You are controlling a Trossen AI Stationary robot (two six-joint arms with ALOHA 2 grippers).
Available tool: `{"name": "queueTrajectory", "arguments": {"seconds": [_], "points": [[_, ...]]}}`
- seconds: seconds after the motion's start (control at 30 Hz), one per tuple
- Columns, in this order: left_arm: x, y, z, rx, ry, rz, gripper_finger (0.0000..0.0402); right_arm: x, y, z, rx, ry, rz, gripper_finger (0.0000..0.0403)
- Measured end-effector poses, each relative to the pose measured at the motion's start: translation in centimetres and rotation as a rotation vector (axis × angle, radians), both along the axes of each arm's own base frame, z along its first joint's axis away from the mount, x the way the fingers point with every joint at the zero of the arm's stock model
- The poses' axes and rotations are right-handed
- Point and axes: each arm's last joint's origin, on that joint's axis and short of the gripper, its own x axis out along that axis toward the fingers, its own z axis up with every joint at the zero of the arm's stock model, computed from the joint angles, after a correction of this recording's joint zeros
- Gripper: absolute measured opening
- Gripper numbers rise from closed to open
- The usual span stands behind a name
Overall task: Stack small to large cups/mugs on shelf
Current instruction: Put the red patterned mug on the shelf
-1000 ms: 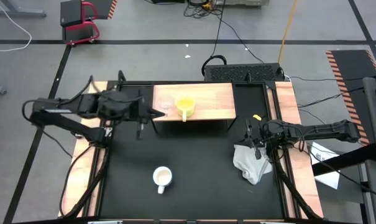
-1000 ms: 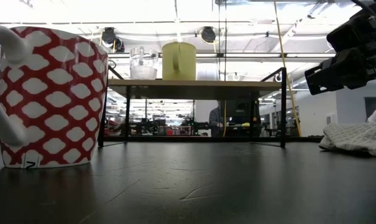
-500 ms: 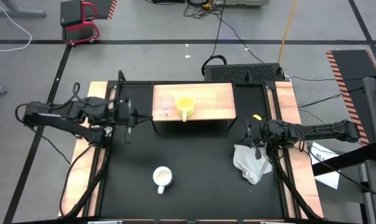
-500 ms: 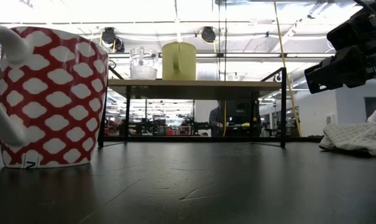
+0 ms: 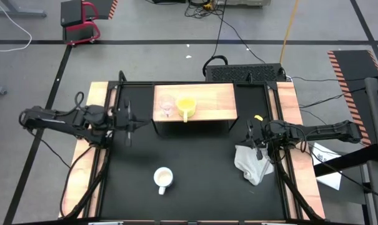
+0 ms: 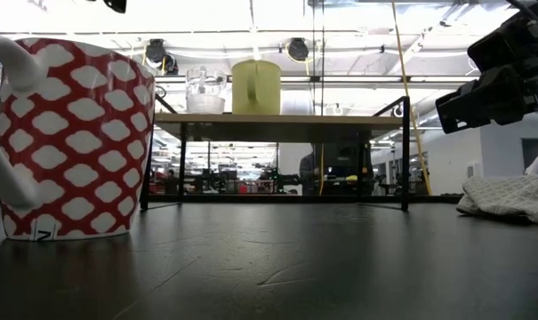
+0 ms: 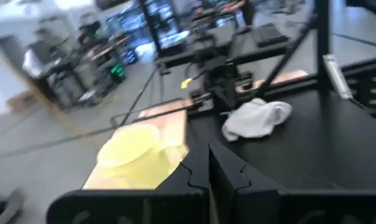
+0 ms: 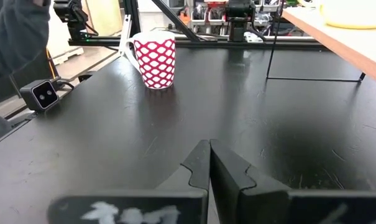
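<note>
Black tabletop edged with wooden side boards fills the workspace, and nearest the front, standing alone on it, is the white mug with a red lattice pattern, upright with its handle toward the front edge. Off to the right, a crumpled white cloth lies on the tabletop by the right side board, just beside the right end effector, which hangs over that edge with its fingers pressed together, gripping nothing. Level with it on the opposite side, the left end effector hovers above the left edge of the tabletop — well apart from all three vessels — and its fingers are likewise closed on nothing. Farther back stands the light wooden shelf on thin dark legs. On its flat top, toward its left end, the small clear glass cup stands upright, and just beside it to the right is the yellow mug, also upright, its handle pointing toward the front. Beyond the tabletop, grey floor carries cables and a red-framed object.
</note>
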Motion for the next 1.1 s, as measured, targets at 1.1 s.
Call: {"name": "queueTrajectory", "arguments": {"seconds": [1.1], "points": [[-2.4, 1.8, -12.8, -0.085, -0.048, -0.268, 0.0, 0.0, 0.0, 0.0, 0.018, 0.0, -0.004, 0.0]]}}
